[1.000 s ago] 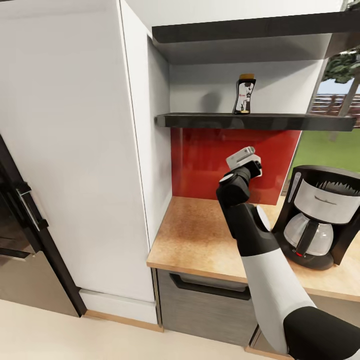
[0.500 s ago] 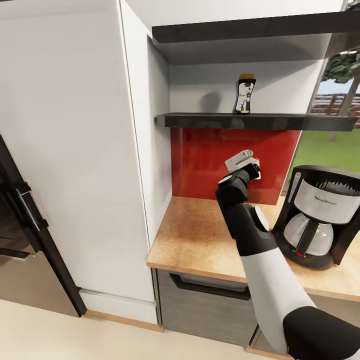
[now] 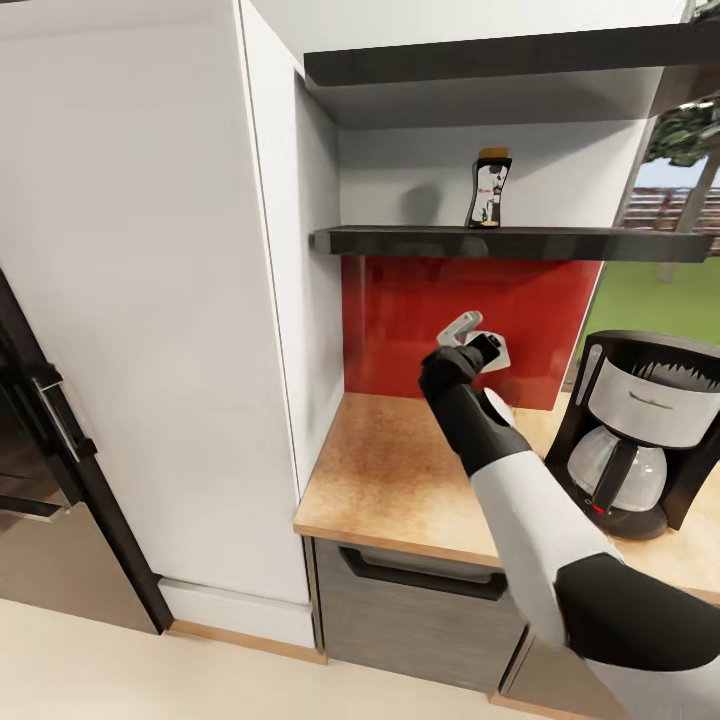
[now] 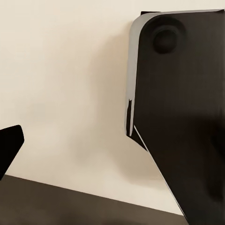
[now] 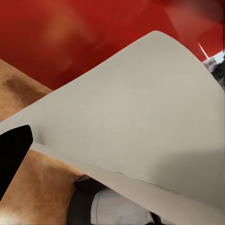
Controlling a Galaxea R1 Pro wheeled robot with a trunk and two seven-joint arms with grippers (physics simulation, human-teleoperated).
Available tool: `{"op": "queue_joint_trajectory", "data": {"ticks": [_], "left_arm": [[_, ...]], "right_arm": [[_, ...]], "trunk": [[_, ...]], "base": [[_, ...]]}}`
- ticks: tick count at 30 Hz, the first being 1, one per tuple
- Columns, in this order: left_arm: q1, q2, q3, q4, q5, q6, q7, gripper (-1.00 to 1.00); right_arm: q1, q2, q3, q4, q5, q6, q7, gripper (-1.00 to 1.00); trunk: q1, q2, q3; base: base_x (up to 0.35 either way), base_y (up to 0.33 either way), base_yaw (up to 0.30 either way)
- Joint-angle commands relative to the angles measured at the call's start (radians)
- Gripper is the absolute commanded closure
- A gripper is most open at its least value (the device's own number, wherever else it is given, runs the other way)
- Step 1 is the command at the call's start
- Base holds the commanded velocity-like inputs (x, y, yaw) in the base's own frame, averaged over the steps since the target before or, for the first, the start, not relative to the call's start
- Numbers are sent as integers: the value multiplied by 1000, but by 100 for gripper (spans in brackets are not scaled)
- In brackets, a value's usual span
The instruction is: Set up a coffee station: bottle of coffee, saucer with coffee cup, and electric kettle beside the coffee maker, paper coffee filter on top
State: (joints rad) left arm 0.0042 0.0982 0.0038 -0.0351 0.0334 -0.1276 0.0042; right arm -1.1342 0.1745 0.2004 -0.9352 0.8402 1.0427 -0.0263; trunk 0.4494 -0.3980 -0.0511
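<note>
While the right gripper [image 3: 478, 340] pinches the paper coffee filter [image 3: 462, 327] mid-frame before the red backsplash [image 3: 400, 310], risk: the flimsy sheet slipping or creasing en route to the coffee maker [image 3: 645, 430], right edge. Left gripper's state: can't tell.

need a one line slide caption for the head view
Right gripper holds a paper coffee filter before the red backsplash, coffee maker on the countertop.
</note>
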Motion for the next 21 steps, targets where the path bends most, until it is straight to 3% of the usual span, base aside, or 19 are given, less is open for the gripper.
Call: {"op": "queue_joint_trajectory", "data": {"ticks": [1,5,10,12,13,17,19,20,21], "left_arm": [[0,0,0,-2,3,-1,0,-100],[0,0,0,-2,3,-1,0,-100],[0,0,1,-2,3,-1,0,-100],[0,0,0,-2,3,-1,0,-100],[0,0,0,-2,3,-1,0,-100],[0,0,0,-2,3,-1,0,-100],[0,0,1,-2,3,-1,0,-100],[0,0,0,-2,3,-1,0,-100],[0,0,0,-2,3,-1,0,-100]], "right_arm": [[-11,0,1,13,-2,4,-3,100],[-70,0,-3,133,-1,4,-3,100],[-165,0,-7,355,-4,4,-4,100],[-213,0,-7,457,-27,4,-3,100],[-233,0,-7,496,-47,4,-3,100],[-329,0,-7,674,-205,4,-4,100],[-366,0,-7,736,-254,0,-5,100],[-412,0,-7,799,-292,-12,-5,100],[-423,0,-7,812,-297,-15,-6,100]], "trunk": [[1,-2,-2],[1,-2,-2],[1,-2,-2],[1,-2,-2],[1,-2,-2],[1,-2,-2],[1,-2,-2],[1,-2,-2],[1,-2,-2]], "base": [[0,0,0],[0,0,0],[0,0,0],[0,0,0],[0,0,0],[0,0,0],[0,0,0],[0,0,0],[0,0,0]]}}
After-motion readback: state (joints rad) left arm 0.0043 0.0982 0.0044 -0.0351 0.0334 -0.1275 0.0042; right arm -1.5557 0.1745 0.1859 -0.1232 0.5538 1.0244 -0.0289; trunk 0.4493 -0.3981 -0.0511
